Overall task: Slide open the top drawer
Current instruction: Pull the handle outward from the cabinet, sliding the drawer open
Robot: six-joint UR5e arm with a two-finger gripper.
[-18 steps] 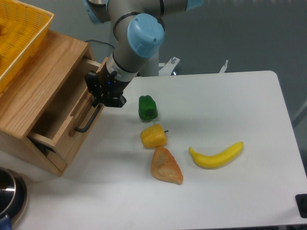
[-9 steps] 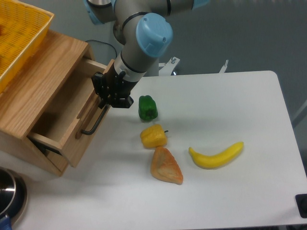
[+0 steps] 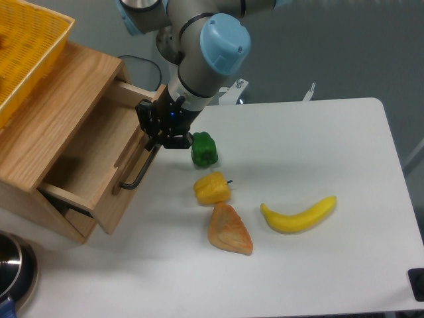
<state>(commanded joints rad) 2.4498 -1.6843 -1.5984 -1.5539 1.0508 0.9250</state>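
The top drawer (image 3: 93,165) is light oak and stands pulled well out of the wooden cabinet (image 3: 46,126), its inside showing. Its long black bar handle (image 3: 140,171) runs along the front panel. My gripper (image 3: 159,144) is shut on the upper end of that handle, with the arm reaching down from the back. The fingertips are partly hidden by the gripper body.
A green pepper (image 3: 204,149) lies just right of the gripper. A yellow pepper (image 3: 212,188), a pastry wedge (image 3: 229,230) and a banana (image 3: 298,214) lie on the white table. A yellow basket (image 3: 26,46) sits on the cabinet. A metal pot (image 3: 14,268) is at lower left.
The gripper has moved right, toward the green pepper, with the handle in it. The drawer has slid further out of the cabinet.
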